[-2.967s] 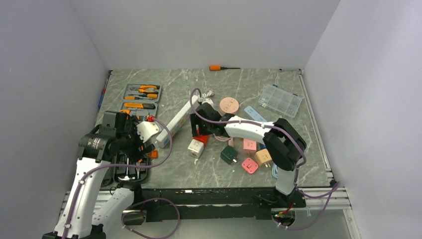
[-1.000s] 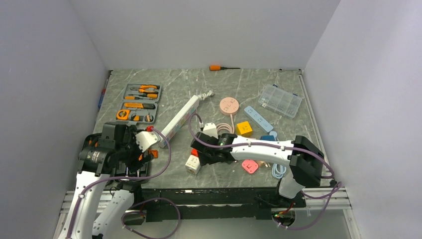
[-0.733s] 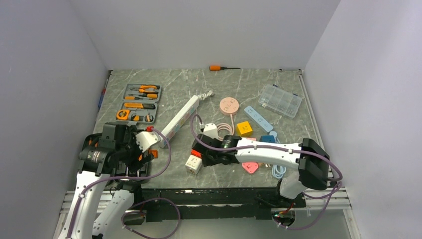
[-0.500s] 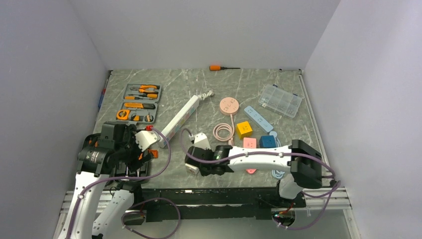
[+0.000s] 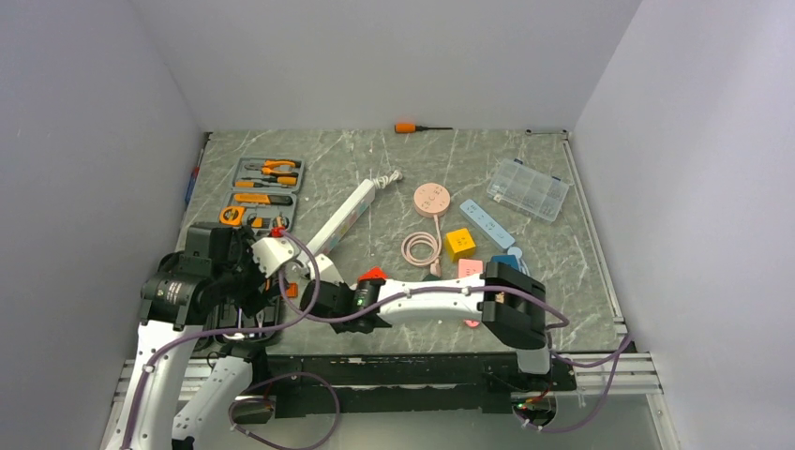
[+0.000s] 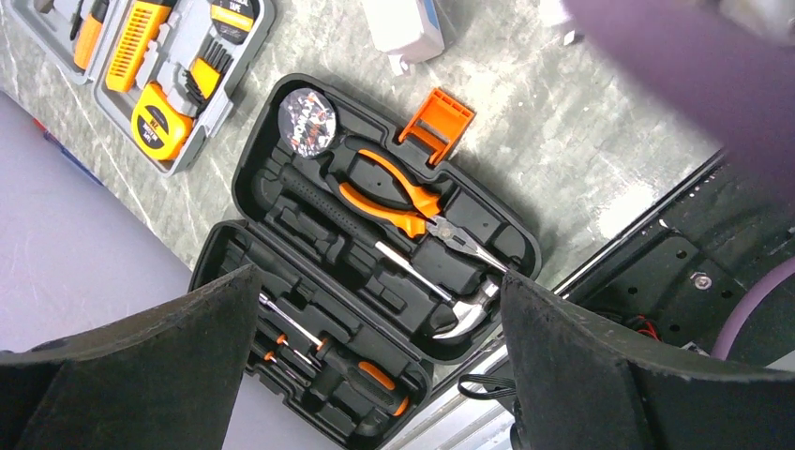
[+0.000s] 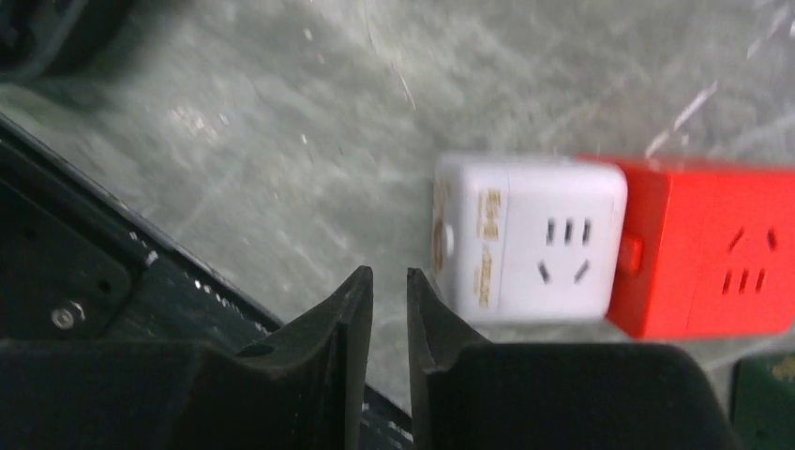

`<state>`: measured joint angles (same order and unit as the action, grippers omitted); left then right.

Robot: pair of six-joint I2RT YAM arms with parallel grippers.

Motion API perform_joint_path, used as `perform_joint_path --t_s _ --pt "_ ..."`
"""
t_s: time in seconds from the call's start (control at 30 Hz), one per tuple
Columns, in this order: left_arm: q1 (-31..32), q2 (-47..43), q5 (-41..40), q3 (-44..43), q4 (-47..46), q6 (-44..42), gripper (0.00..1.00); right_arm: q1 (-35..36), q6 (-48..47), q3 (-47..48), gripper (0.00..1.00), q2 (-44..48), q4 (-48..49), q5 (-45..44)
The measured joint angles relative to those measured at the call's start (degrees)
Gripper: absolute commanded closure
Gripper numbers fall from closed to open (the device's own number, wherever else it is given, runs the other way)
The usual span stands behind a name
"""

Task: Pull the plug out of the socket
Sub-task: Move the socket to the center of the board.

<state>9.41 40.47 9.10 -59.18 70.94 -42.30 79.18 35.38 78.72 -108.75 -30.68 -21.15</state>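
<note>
The socket (image 5: 345, 218) is a long white strip lying aslant mid-table; its near end (image 6: 401, 26) shows in the left wrist view. I cannot make out a plug on it. My right gripper (image 5: 326, 298) reaches far left along the table's front edge. In the right wrist view that gripper (image 7: 389, 281) is shut, with only a thin gap and nothing held. Beside it lie a white cube adapter (image 7: 530, 239) and a red cube (image 7: 703, 253), joined; the red cube (image 5: 373, 275) also shows from above. My left gripper (image 6: 380, 277) hangs wide open over the tool case.
An open black tool case (image 6: 375, 234) sits at the front left, a grey tool tray (image 5: 265, 192) behind it. A pink disc (image 5: 431, 198), light-blue strip (image 5: 486, 221), yellow cube (image 5: 459, 242) and clear box (image 5: 530, 188) lie to the right. The table's front edge (image 7: 112, 234) is close.
My right arm has swept left along the table's front, and its jaws have gone from open to shut. The left arm has stayed in place, still open.
</note>
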Motion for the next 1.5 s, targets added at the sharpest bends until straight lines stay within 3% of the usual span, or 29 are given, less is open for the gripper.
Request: perform_joint_path --t_s 0.23,0.37,0.53,0.7,0.97,1.37,1.43,1.5 --pt "-0.2 -0.5 -0.6 0.0 -0.5 0.1 0.01 -3.1 -5.9 2.8 0.66 -1.7 3.7 2.0" --pt "-0.1 -1.1 -0.1 0.0 -0.6 0.0 0.01 -5.5 -8.8 -0.4 0.66 3.0 5.2 4.2" --pt "-0.1 -0.9 1.2 -1.0 -1.1 0.2 0.0 -15.1 -10.6 -3.5 0.65 9.8 7.3 8.0" --pt "-0.2 -0.8 1.6 -1.0 0.5 0.2 0.01 -22.5 -11.7 -2.1 0.67 8.1 11.1 9.0" --pt "-0.2 -1.0 2.1 -1.0 1.8 0.0 0.01 -23.9 -12.9 -2.7 0.72 1.3 12.9 11.3" --pt "-0.2 -1.2 3.8 -1.0 2.3 -0.1 0.01 -23.8 -11.1 -18.3 0.74 8.9 15.6 10.9" --pt "-0.2 -1.2 4.1 -1.0 2.3 -0.1 0.01 -23.4 -10.4 -19.9 0.71 11.1 15.7 10.7" --pt "-0.2 -1.2 4.2 -1.0 2.3 -0.1 0.01 -22.7 -9.7 -21.0 0.6 13.0 15.7 10.3"
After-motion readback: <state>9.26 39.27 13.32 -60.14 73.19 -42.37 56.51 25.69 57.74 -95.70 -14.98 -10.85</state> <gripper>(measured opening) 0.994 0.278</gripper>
